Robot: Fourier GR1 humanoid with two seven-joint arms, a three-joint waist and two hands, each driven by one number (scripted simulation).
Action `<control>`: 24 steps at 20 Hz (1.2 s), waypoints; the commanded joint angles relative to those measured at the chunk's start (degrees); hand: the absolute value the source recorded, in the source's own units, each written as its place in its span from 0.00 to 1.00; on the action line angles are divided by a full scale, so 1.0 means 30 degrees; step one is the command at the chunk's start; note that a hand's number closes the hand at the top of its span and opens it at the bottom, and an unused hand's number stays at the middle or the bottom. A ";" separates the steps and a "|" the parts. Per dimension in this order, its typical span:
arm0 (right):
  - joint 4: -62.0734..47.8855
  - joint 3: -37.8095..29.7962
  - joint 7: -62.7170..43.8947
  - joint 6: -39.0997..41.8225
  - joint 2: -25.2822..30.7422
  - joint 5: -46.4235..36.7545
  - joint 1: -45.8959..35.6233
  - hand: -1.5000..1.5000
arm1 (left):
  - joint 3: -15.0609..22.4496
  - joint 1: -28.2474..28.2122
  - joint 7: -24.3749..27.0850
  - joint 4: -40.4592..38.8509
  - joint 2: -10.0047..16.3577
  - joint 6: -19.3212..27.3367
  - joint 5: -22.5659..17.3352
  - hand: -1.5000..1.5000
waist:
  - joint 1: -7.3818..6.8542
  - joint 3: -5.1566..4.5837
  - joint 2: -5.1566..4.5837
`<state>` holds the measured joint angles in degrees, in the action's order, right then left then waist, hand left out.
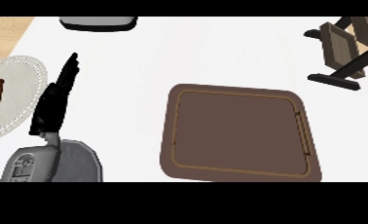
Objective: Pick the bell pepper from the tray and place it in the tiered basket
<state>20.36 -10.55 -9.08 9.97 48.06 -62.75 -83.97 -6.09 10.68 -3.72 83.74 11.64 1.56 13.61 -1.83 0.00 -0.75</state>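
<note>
Brown tray [241,130] is lying by the worktop's front edge, no bell pepper showing. I am resting my left hand [52,103] at the left edge, fingers straight and empty, probably keeping clear of the tiered basket [339,47] at the far right corner.

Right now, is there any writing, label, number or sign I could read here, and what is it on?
No readable text anywhere.
Left forearm: small dark marks on its grey panel, too small to tell whether they are writing.
Tray: no writing shows.
Plate: no writing shows.
Basket: no writing shows.
Left hand: plain black, no label.
</note>
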 commanded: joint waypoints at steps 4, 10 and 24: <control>-0.2034 -0.2721 -0.1742 0.0553 0.0177 0.2238 0.0463 0.00 | -0.0118 -0.0363 -0.0534 0.0737 0.0184 -0.0261 -0.0184 0.50 | -0.0083 0.0020 0.0061; -0.1628 -0.3755 -0.1106 -0.1020 -0.0305 0.3308 0.1037 0.00 | -0.0421 -0.0063 0.0628 -0.0657 0.0302 -0.0406 -0.0309 0.50 | 0.0051 0.0010 0.0040; -0.0265 -0.5653 -0.2158 -0.1231 0.3578 0.4907 0.0119 0.00 | -0.0632 -0.0301 0.0841 -0.0678 0.0192 0.0011 -0.0074 0.50 | 0.0454 -0.0009 0.0156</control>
<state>19.47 -25.93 -13.92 3.01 53.93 -49.38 -82.79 -6.97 9.57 -3.01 83.70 12.08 1.09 13.56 -1.13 -0.01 -0.37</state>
